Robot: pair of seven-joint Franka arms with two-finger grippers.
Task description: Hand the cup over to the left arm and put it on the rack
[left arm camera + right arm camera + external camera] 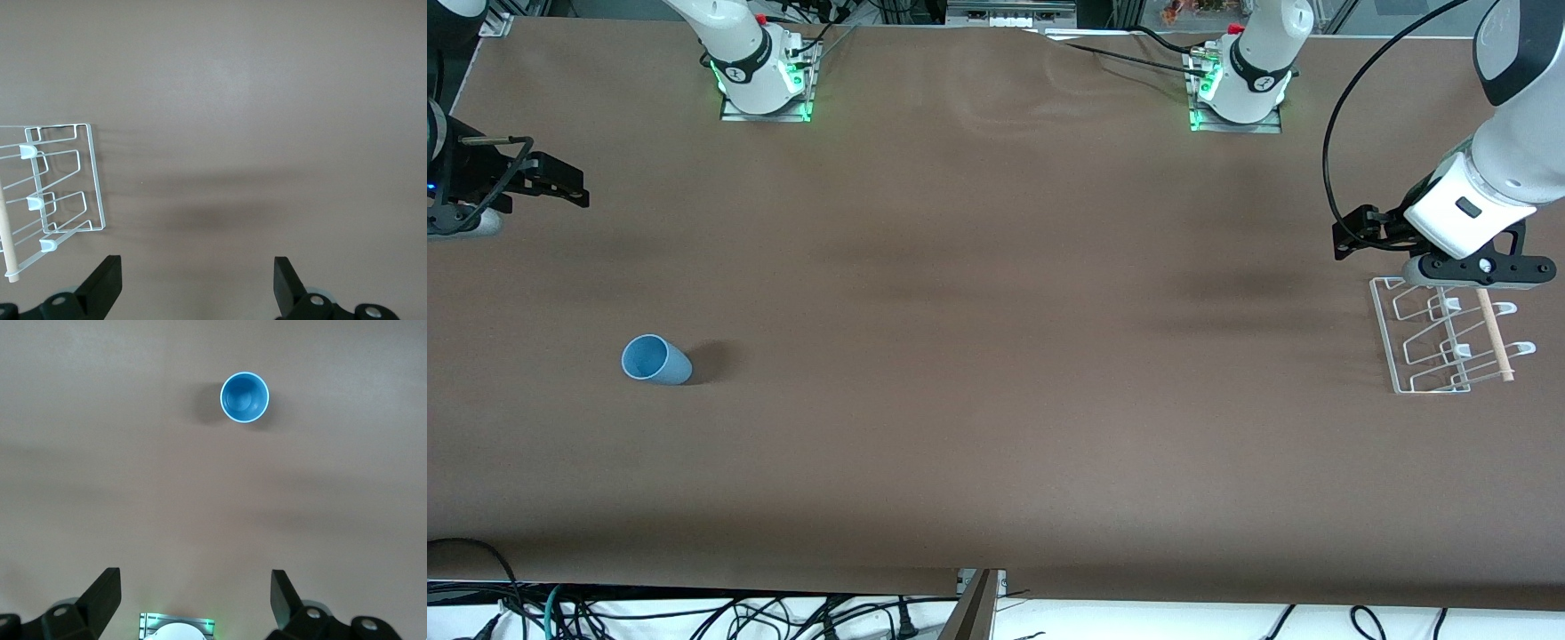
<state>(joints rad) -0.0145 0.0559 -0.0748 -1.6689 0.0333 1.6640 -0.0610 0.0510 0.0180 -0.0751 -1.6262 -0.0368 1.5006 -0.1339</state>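
Note:
The light-blue cup (pixel 656 360) stands upright on the brown table toward the right arm's end, and it also shows from above in the right wrist view (pixel 245 397). My right gripper (pixel 569 185) hangs open and empty over the table's edge at that end, apart from the cup; its fingers (pixel 103 590) are wide apart. The white wire rack (pixel 1449 342) with its wooden rod lies at the left arm's end and also shows in the left wrist view (pixel 63 187). My left gripper (pixel 1480 269) hovers open and empty over the rack's farther end, its fingers (pixel 107 277) spread.
The two arm bases (pixel 765 80) (pixel 1238 84) stand along the table's farther edge, with cables beside them. The right arm's base also shows in the right wrist view (pixel 177 627). Bare brown table lies between the cup and the rack.

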